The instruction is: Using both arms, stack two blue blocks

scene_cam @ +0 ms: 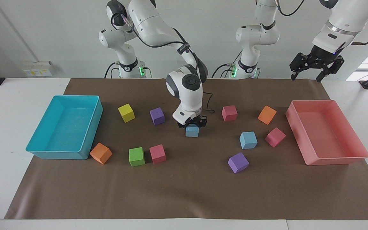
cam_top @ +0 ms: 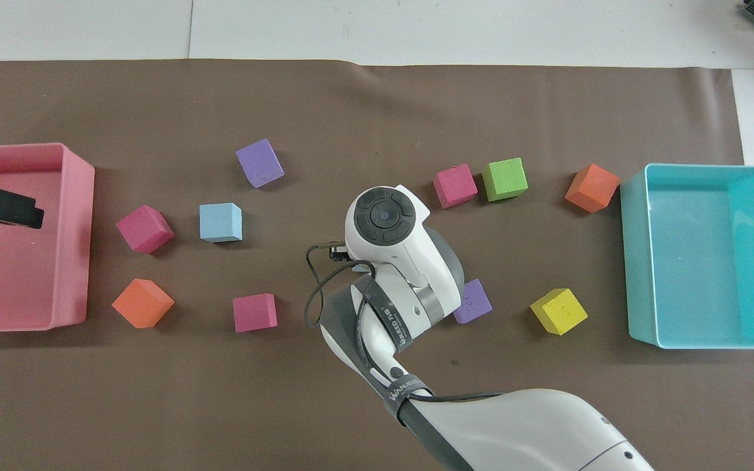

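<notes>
Nearest the robots, the left gripper (scene_cam: 315, 68) hangs open and empty in the air over the end of the table by the salmon-pink plastic tray (scene_cam: 361, 145), where the left arm waits; in the overhead view only its black tip shows over that tray.

Farther out, near the middle of the brown paper mat (scene_cam: 184, 191), the right gripper (scene_cam: 192, 125) has its fingers closed on one small sky-blue matte foam cube (scene_cam: 192, 131). The cube sits low, at or just above the mat; whether it touches cannot be told. In the overhead view the arm's wrist hides nearly all of it. A purple foam cube (scene_cam: 157, 115) lies beside it toward the right arm's end of the table.

Farther still, toward the left arm's end, the second sky-blue foam cube (scene_cam: 248, 140) rests alone on the mat, well apart from the held one, with a magenta foam cube (scene_cam: 275, 137) just beside it and another purple cube (scene_cam: 238, 162) farther from the robots.

By this reading the task is early: one blue block is gripped, nothing is stacked. What remains is bringing the two blocks together, one set squarely on the other, with the left arm taking its share.
</notes>
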{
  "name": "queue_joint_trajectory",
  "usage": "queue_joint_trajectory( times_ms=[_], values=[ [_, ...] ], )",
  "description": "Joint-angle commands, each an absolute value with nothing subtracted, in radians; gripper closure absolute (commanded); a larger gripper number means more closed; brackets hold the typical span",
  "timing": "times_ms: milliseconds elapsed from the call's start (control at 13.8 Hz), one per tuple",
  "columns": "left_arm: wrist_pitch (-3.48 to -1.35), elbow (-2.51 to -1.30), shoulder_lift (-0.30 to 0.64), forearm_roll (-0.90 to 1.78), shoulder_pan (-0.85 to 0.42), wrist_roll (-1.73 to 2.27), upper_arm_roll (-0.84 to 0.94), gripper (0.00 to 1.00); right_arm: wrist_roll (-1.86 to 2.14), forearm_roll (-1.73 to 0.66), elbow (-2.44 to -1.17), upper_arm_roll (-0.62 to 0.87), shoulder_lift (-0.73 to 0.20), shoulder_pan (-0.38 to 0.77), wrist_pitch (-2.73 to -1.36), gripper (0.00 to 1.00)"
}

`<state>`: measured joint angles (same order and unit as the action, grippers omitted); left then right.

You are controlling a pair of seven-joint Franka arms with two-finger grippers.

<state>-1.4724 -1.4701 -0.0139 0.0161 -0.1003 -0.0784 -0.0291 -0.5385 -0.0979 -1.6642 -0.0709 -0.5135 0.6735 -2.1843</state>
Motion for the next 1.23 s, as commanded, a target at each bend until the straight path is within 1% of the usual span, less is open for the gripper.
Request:
queue_joint_trajectory(
  times_ms=[0,362,580,942,1014,1087,1159],
  values=[
    [-1.465,-1.477,-0.026,0.008,-0.086,-0.091,-0.018,0.00,-0.499,-0.069,-1.690,-0.072,-0.502,0.683,-2.214,1.00],
    [-1.430,-1.474,-0.028,0.008,-0.090,-0.086,-0.017,0.00,-0.462,-0.071,-1.726,-0.072,-0.491,0.684,-2.250,1.00],
    [-1.509,-1.473,-0.017,0.015,-0.091,-0.084,-0.014,0.00,-0.480,-0.086,-1.726,-0.072,-0.492,0.681,-2.249,1.00],
    [-1.565,-1.474,0.012,0.017,-0.097,-0.077,-0.012,0.00,-0.543,-0.086,-1.726,-0.072,-0.492,0.680,-2.241,0.99],
    [-1.580,-1.474,0.021,0.018,-0.098,-0.055,-0.012,0.00,-0.543,-0.086,-1.726,-0.072,-0.492,0.678,-2.238,0.70],
    [-1.603,-1.474,0.032,0.017,-0.101,-0.037,-0.012,0.00,-0.542,-0.084,-1.726,-0.072,-0.494,0.672,-2.238,0.01],
    [-1.620,-1.474,0.053,0.024,-0.101,-0.023,-0.011,0.00,-0.538,-0.083,-1.723,-0.072,-0.494,0.670,-2.243,0.00]
  ],
)
